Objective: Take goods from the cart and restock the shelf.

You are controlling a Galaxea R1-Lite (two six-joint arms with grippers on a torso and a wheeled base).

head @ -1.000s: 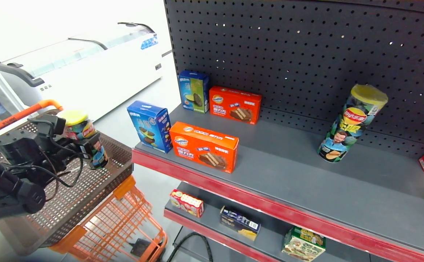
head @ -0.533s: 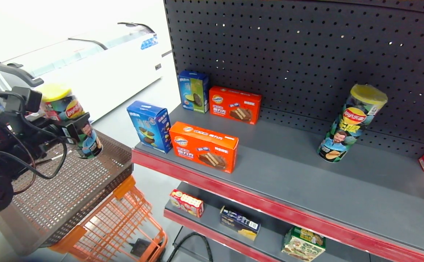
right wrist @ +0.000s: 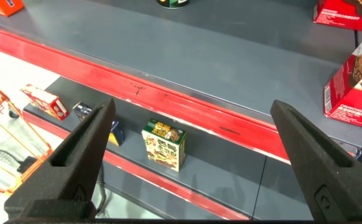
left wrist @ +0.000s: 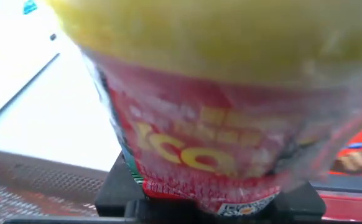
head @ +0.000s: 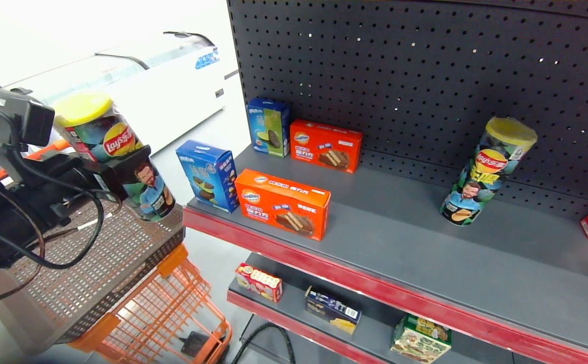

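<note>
Left gripper [head: 122, 174], holding the can [head: 103, 135], has raised it clear of the cart [head: 97, 283], ready for the shelf [head: 375, 242]; right gripper [right wrist: 193, 107] stands wide open

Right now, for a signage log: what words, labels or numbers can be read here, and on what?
Held can, in the left claw: a brand logo, not quoted here; fine print unreadable.
Shelf can: the same logo.
Front orange box and rear orange box: characters too small to read.
Front blue box and rear blue box: too small.
Freezer: blue mark, too small.
Numbers, signs: none legible.
</note>
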